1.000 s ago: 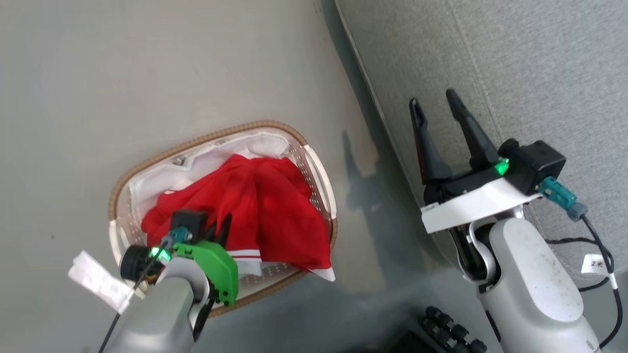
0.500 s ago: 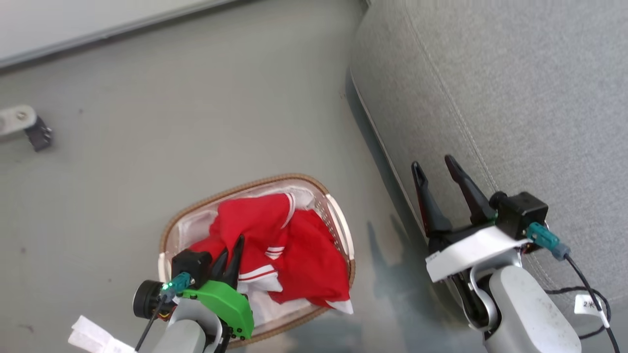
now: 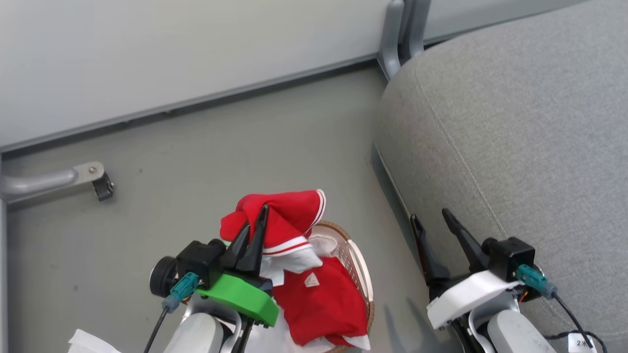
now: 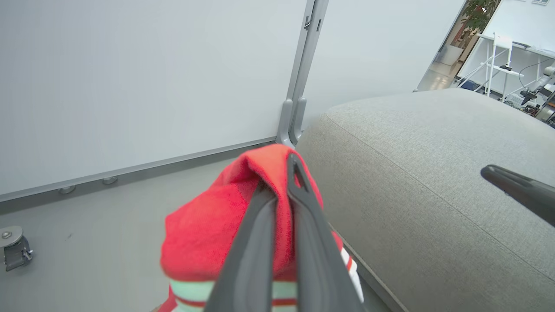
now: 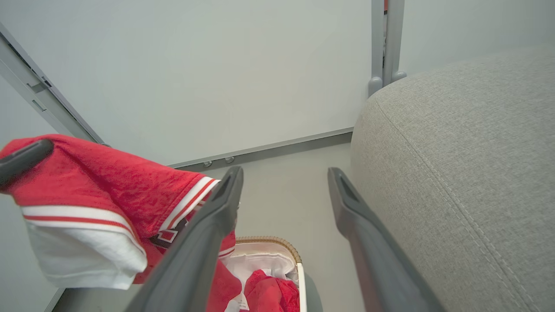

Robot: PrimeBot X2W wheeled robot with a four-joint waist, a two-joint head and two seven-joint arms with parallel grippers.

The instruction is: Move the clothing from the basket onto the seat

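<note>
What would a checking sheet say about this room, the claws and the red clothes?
Surface: smooth grey floor.
Job's things: red clothing hangs from the left claw above the basket, with more red fabric down inside it; grey seat on the right, nothing on the part seen.
Clutter: nothing seen.
Claws: left claw shut on the clothing; right claw open, holding nothing, beside the seat's edge.
Cables: left-wrist cable and right-wrist cable, both teal-plugged.
Surroundings: pale wall panels, metal post, caster leg.
</note>
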